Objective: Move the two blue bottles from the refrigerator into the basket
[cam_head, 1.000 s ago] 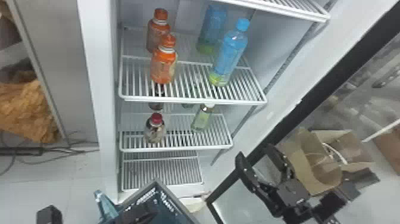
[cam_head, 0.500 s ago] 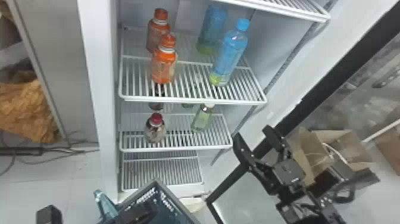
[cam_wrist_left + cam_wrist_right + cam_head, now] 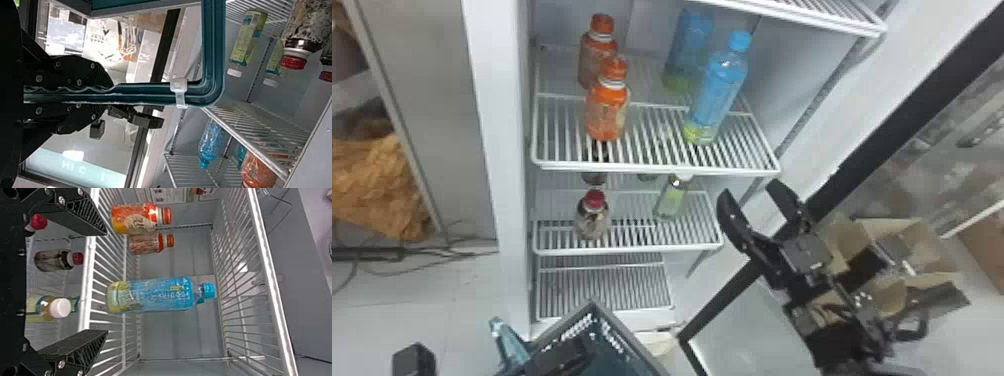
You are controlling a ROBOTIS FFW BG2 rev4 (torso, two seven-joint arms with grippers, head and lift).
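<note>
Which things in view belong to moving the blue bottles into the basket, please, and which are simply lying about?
Part of the job:
front blue plastic bottle
rear blue plastic bottle
teal plastic basket, rim held by left gripper
right gripper, open

Unrelated:
front orange plastic bottle
rear orange plastic bottle
red-capped clear bottle
white-capped greenish bottle
brown cardboard box

On my head feed I see a pale floor [image 3: 392,325] with faint seams, dark cables [image 3: 367,254] lying loose over it, a grey upright panel [image 3: 439,100] at left, crumpled brown material [image 3: 372,185] beyond, and an open cardboard box [image 3: 927,240] at right.
</note>
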